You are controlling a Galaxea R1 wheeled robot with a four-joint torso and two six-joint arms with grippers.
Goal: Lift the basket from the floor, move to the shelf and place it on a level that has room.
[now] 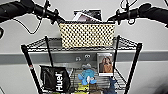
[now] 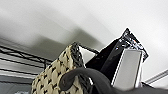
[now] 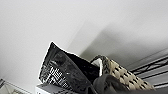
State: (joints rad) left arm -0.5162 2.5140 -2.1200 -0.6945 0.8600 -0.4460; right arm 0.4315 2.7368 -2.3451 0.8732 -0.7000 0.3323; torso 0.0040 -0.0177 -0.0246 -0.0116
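Observation:
The checkered woven basket (image 1: pixel 87 35) stands at the middle of the shelf's (image 1: pixel 132 67) top wire level (image 1: pixel 37 45), its bottom down at the grid. My left gripper (image 1: pixel 58 20) is at the basket's left upper end and my right gripper (image 1: pixel 113 18) at its right upper end. A white box (image 1: pixel 83 17) and a dark packet (image 1: pixel 96 12) stick up out of the basket. In the left wrist view the basket's dark rim (image 2: pixel 76 53) and weave (image 2: pixel 53 75) are close by. The right wrist view has the basket's other end (image 3: pixel 122 75) and the dark packet (image 3: pixel 62 70).
On the tier below stand a black Huel bag (image 1: pixel 55 78), a blue plush toy (image 1: pixel 87 75) and a framed picture (image 1: pixel 105 63). A white wall with a grey band (image 1: pixel 150 56) is right behind the rack. Bare grid lies on the top tier either side of the basket.

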